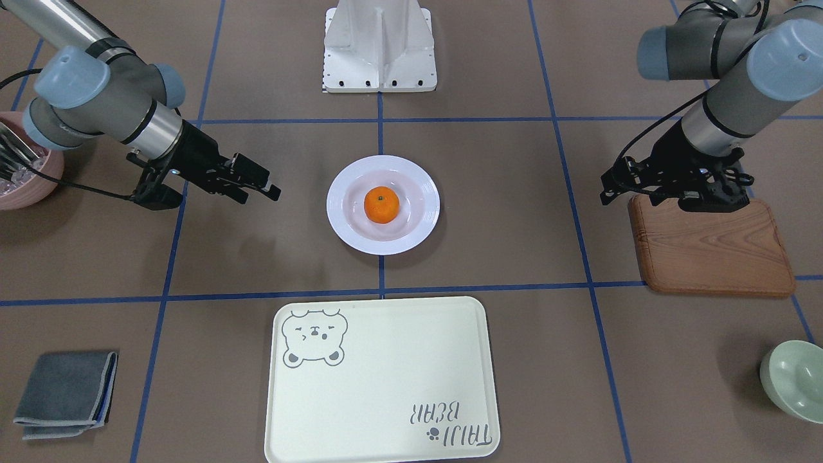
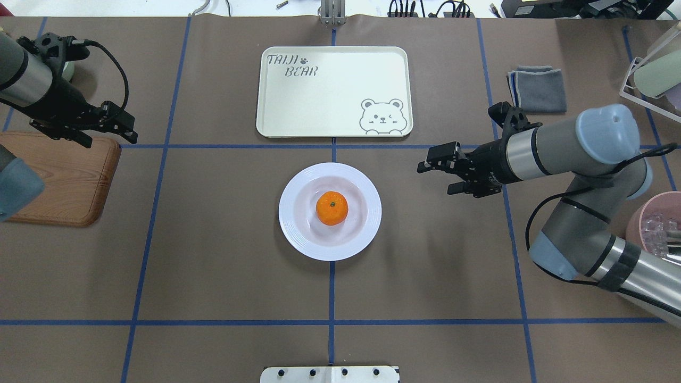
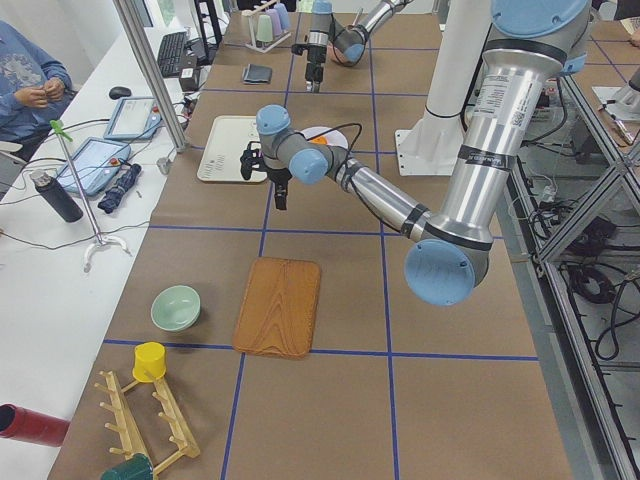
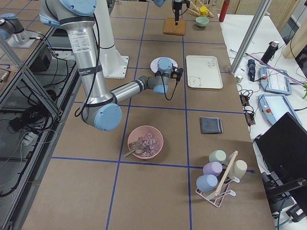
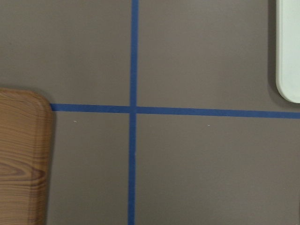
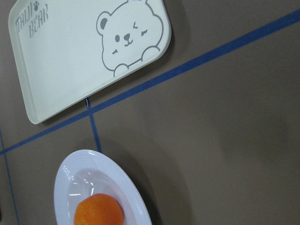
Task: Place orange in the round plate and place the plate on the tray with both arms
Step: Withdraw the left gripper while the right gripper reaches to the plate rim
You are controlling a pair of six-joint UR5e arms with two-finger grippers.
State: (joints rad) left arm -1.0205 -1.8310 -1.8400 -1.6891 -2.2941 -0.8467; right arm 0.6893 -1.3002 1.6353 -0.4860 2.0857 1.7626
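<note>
Since the orange (image 2: pixel 332 208) sat in the round plate (image 2: pixel 290 213) mid-frame, below the tray (image 2: pixel 330 106), the left end effector (image 2: pixel 133 129) and right end effector (image 2: pixel 434 180) hung wide and empty at each side, likely to lift it together.

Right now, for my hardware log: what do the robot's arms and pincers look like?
The left arm and right arm are silver-grey jointed tubes with pale blue round caps. The left pincer and right pincer are black, two-fingered, trailing black cables.
</note>
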